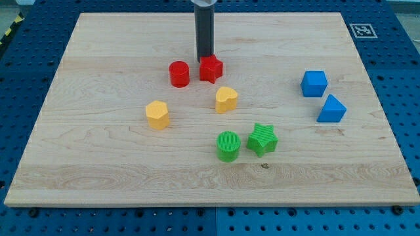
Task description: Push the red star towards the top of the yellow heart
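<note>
The red star (pixel 211 69) lies on the wooden board (pixel 98 170) above the middle. The yellow heart (pixel 226 99) lies just below it and slightly to the right, with a small gap between them. My tip (pixel 205 60) comes down from the view's top and touches the red star's upper left edge. A red cylinder (pixel 179 74) stands just left of the star.
A yellow hexagonal block (pixel 157 115) lies to the left of the heart. A green cylinder (pixel 228 145) and a green star (pixel 262 139) lie below the heart. A blue cube (pixel 314 83) and a blue triangular block (pixel 331 109) lie at the right.
</note>
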### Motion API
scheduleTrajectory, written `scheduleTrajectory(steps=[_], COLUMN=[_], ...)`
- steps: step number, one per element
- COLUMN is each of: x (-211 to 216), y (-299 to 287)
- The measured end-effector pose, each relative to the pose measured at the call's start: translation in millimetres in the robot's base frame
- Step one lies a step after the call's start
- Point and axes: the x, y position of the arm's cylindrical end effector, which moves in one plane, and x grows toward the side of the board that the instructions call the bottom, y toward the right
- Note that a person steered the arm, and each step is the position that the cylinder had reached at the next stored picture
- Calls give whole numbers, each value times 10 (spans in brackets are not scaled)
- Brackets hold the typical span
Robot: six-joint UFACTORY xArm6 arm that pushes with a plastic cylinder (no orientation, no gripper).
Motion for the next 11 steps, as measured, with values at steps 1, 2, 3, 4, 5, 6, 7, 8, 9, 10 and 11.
scheduleTrajectory(steps=[1,2,3,4,5,6,7,8,9,10,11], x=[112,0,-159,-159,-70,339,584,593,681,709,712], y=[134,242,707,1447,2239,2760,2802,2803,2709,2471,2257])
